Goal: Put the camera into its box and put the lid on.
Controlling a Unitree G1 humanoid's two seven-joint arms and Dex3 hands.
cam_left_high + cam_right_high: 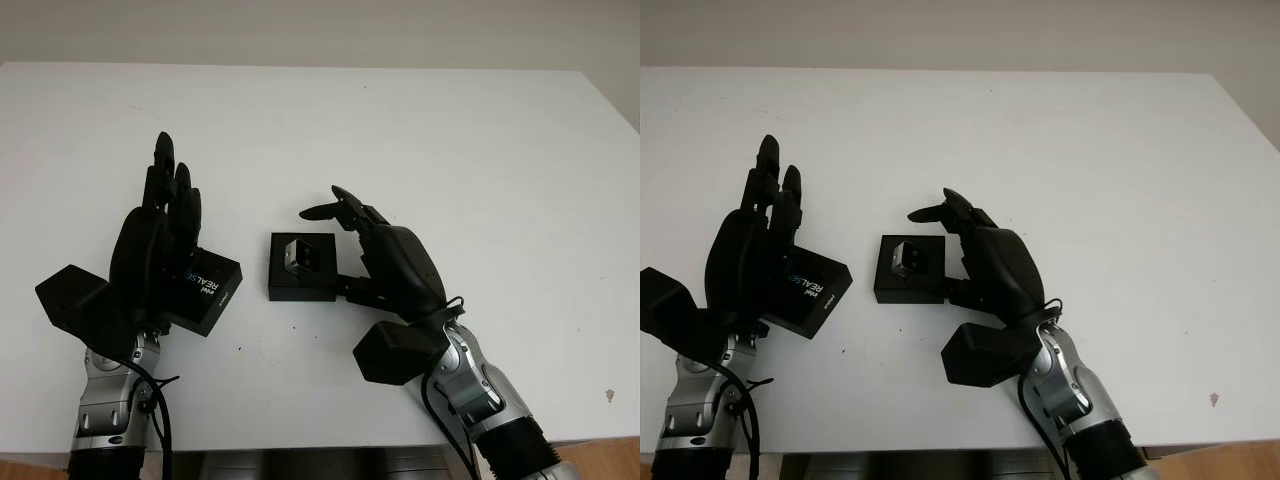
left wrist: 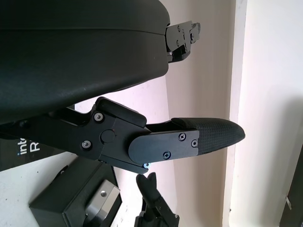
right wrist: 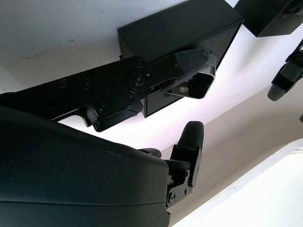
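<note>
A small black box [image 1: 300, 288] sits open on the white table, with the silver-faced camera [image 1: 300, 255] lying inside it. The black lid [image 1: 212, 285], printed with white lettering, lies flat to the box's left. My left hand [image 1: 170, 200] hovers over the lid's left part, open, and covers that part. My right hand [image 1: 350, 245] is at the box's right side, open. Its thumb reaches over the box to the camera and its index finger reaches past the far right corner. In the right wrist view a fingertip [image 3: 196, 80] lies over the box [image 3: 175, 33].
The white table [image 1: 450, 130] stretches wide behind and to the right of the box. Its front edge runs just below both forearms, and a small dark speck marks the surface in front of the lid.
</note>
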